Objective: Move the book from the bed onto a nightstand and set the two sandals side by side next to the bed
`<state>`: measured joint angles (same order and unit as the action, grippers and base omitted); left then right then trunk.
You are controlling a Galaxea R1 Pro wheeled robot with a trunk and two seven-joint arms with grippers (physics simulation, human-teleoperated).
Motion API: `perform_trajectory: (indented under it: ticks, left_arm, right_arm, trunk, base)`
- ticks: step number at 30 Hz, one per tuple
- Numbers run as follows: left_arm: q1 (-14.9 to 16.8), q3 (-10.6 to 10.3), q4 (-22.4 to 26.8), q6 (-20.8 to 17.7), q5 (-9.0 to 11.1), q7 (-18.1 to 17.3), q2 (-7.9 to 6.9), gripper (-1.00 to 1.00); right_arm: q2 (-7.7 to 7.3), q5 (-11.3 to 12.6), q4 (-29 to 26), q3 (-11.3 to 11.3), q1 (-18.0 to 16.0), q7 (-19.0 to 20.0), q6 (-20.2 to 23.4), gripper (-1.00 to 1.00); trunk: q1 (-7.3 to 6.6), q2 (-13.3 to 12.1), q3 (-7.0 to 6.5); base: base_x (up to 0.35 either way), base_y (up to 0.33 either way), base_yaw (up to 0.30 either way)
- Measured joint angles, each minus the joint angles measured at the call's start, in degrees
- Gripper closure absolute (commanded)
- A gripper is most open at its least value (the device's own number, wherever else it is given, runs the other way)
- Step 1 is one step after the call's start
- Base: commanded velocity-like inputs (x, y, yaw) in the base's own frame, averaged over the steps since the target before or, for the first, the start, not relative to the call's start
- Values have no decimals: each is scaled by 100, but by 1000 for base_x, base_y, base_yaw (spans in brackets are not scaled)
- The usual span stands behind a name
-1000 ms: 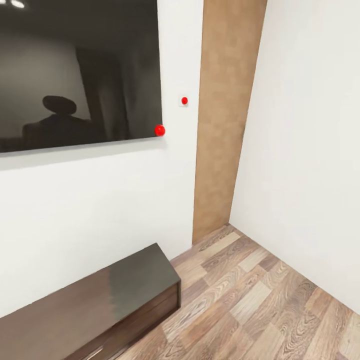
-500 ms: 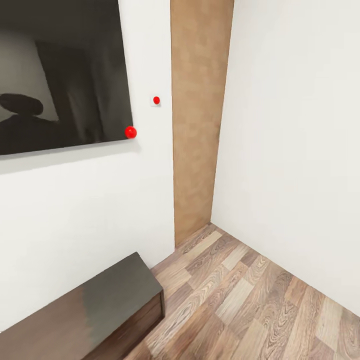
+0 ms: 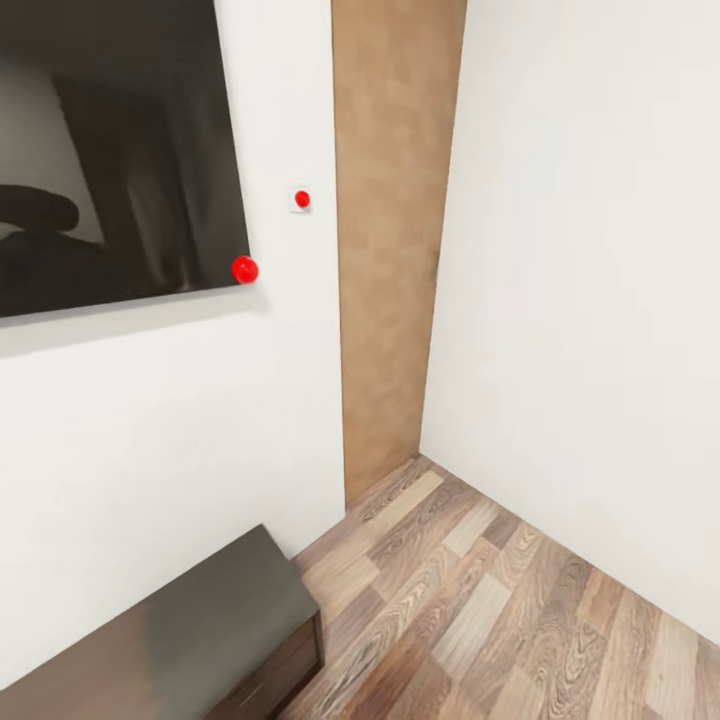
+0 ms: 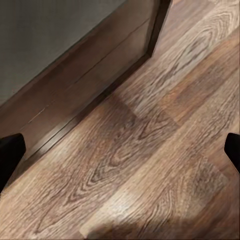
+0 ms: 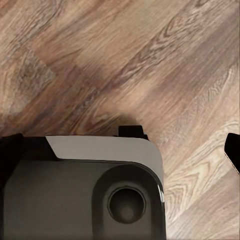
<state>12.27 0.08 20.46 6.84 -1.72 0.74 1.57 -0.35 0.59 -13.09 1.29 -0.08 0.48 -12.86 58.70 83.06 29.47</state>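
View swung further right: dark wall screen (image 3: pixel 110 150) and low TV cabinet (image 3: pixel 200 630) nearer the left edge.

TV screen (image 3: pixel 110 160): cut off left, top | TV cabinet (image 3: pixel 200 630): cut off bottom-left

You face a bedroom corner: wood-plank floor (image 3: pixel 500 600) meeting plain white walls (image 3: pixel 590 300).

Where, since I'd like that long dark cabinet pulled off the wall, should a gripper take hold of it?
Probably the top edge at the free end of the cabinet, coming from the floor side. Its front has flat seams and no handle that I can see, and its back sits against the wall.
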Motion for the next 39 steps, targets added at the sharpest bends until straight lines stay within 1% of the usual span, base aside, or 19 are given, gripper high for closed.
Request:
perform_trajectory:
  ticks: [6, 11, 39]
  left_arm:
    - [0, 0, -2, 0, 0, 4, 0, -100]
    - [0, 0, 1, 0, 4, 2, 0, -100]
    - [0, 0, 0, 0, 5, 3, 0, -100]
  right_arm:
    - [11, -3, 0, 0, 0, 0, 0, -100]
    - [2, -3, 0, 0, 0, 4, 0, -100]
    - [-1, -3, 0, 0, 0, 15, 0, -100]
  trunk:
    - [1, 0, 0]
    - [3, 0, 0]
    - [3, 0, 0]
  base:
    - [278, 0, 0]
    - [58, 0, -59]
    - [1, 0, -275]
